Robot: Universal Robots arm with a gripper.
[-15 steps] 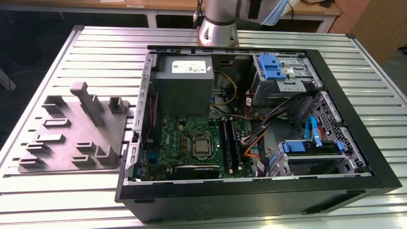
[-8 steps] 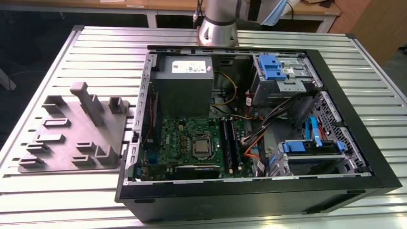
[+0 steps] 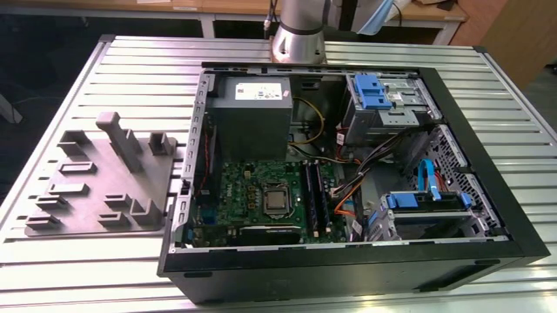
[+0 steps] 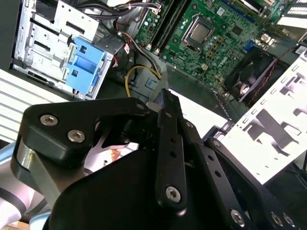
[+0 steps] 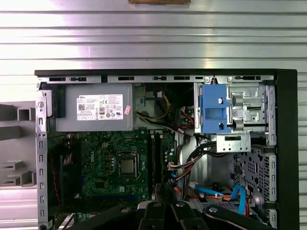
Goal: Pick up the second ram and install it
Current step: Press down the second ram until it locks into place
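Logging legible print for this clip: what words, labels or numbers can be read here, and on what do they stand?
White label on the power supply: print too small to read.
Pink sticker beside it: blurred.
Motherboard markings: too small to read.
No other text is legible.

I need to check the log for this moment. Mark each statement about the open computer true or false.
1. The computer case lies open on a slatted metal table. True.
2. The grey tray sits inside the case. False: it lies on the table beside the case, on the exterior view's left.
3. A cooler covers the processor socket. False: the socket is bare.
4. A blue bracket sits on the drive cage. True.
5. The gripper presses on the motherboard. False: it hangs above it.
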